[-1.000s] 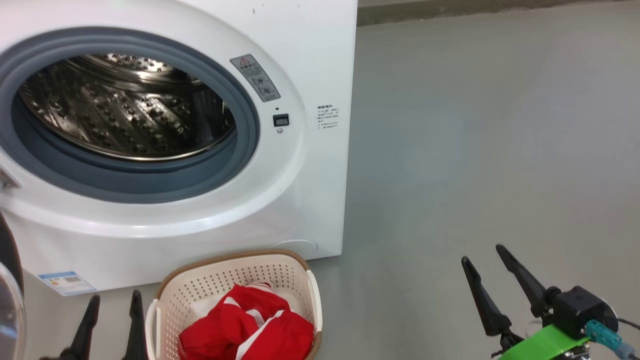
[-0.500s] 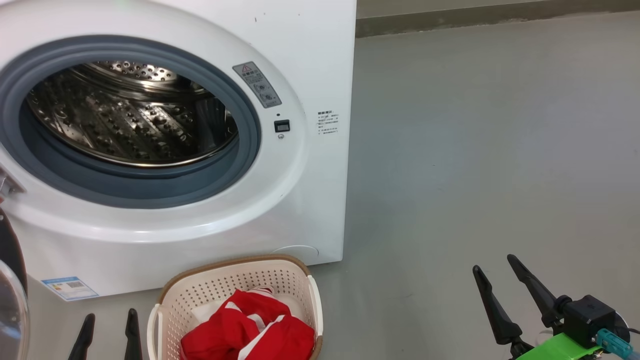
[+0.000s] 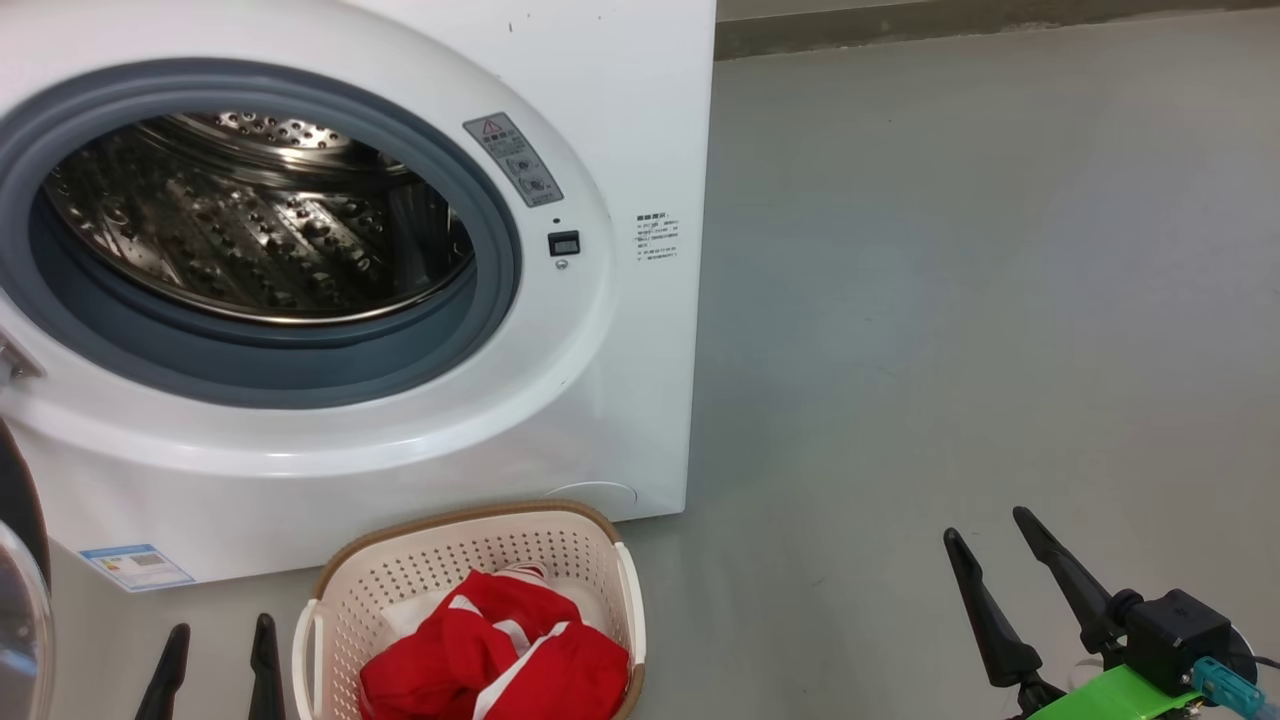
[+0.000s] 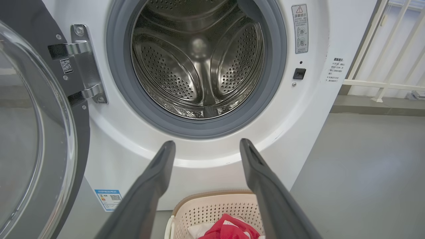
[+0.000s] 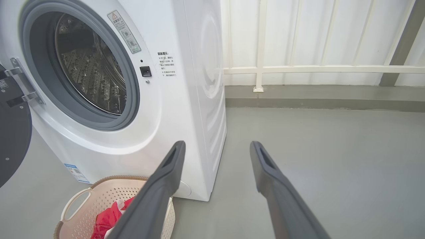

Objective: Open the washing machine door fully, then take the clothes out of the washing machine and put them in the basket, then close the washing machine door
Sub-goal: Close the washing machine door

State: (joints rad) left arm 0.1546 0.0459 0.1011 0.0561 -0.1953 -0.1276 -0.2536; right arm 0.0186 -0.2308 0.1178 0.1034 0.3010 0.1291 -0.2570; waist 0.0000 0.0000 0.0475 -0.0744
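The left gripper (image 3: 222,625) stands wide open, its two fingers (image 4: 156,186) spread and holding nothing. Straight ahead of the fingertips the washer (image 3: 640,120) stands with its mouth uncovered, the steel drum (image 4: 199,66) ringed by a grey gasket (image 4: 279,66). The door (image 4: 33,126) hangs swung out to the left of the left finger, hinged on the washer's front. The basket (image 3: 450,520) sits on the floor (image 3: 950,300) at the washer's foot. In the head view it is just right of this gripper's right finger, and in the left wrist view it is low between the two fingers. The clothes (image 3: 500,660) lie heaped inside it, red with white stripes. The right gripper (image 3: 985,523) is likewise spread wide and empty, over floor well to the right of the basket. In its wrist view the washer's corner lies beyond its left finger, the basket is partly hidden behind that finger, and a white railing (image 5: 315,69) runs far ahead of the tips.
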